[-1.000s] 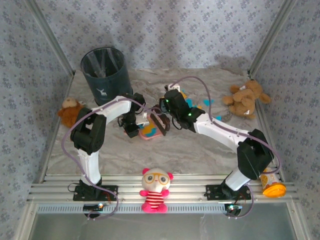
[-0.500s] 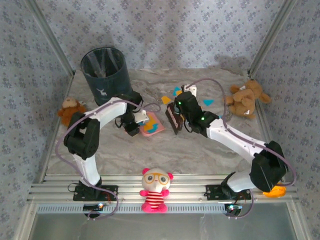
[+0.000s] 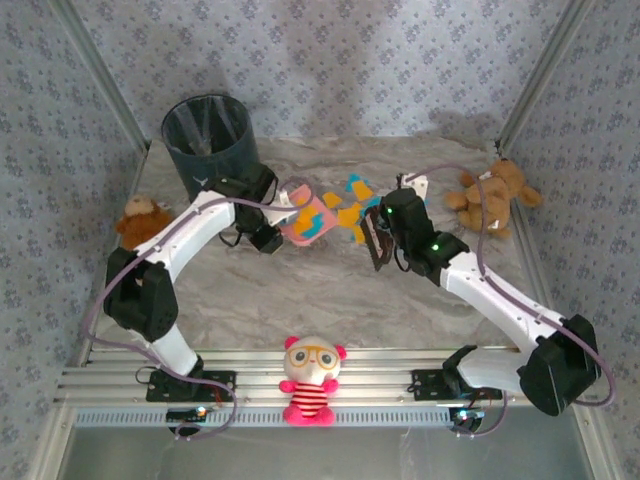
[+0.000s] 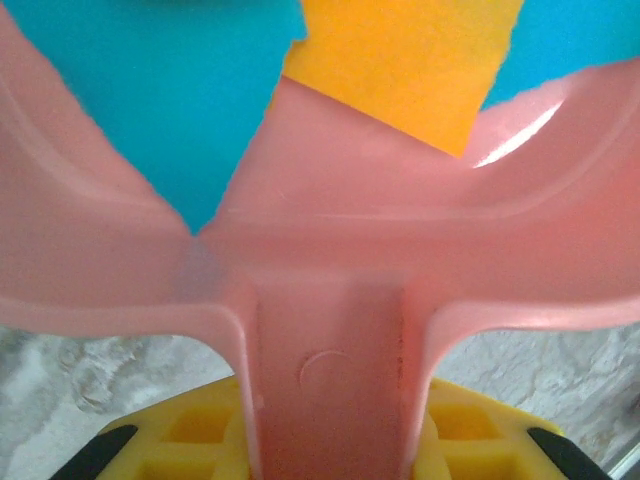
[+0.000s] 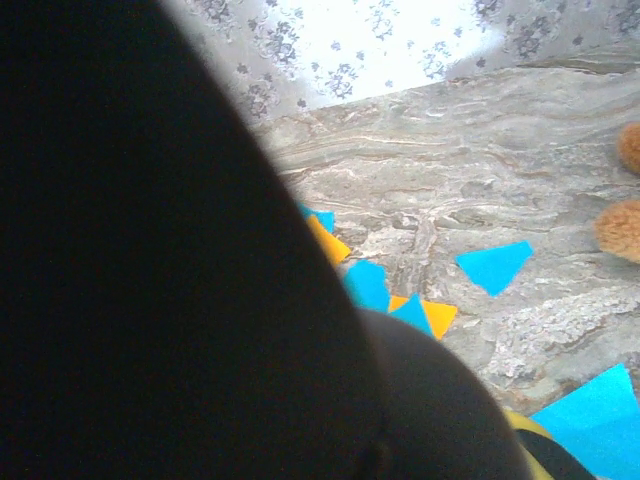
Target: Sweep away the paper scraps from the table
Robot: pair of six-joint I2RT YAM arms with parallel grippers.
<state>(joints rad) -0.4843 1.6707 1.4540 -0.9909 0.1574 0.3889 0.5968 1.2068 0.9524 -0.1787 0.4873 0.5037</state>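
My left gripper [image 3: 272, 233] is shut on the handle of a pink dustpan [image 3: 305, 215], held just right of the bin. In the left wrist view the handle [image 4: 330, 370] runs between my yellow fingers [image 4: 190, 447], and teal and orange paper scraps [image 4: 400, 60] lie in the pan. My right gripper [image 3: 388, 232] is shut on a dark brush [image 3: 373, 243], which blocks the left of the right wrist view [image 5: 150, 280]. Loose paper scraps [image 3: 352, 198] lie on the table [image 3: 330, 300] between pan and brush. More scraps [image 5: 493, 266] show past the brush.
A dark bin [image 3: 206, 146] stands at the back left. A brown teddy [image 3: 490, 195] lies at the back right and a smaller one [image 3: 138, 222] at the left edge. A doll in pink stripes [image 3: 312, 382] sits on the front rail. Floral walls close in three sides.
The left arm has carried the dustpan away from the bases, towards the bin. The right arm has swung the brush to the right, uncovering scraps between them. Both grips are unchanged.
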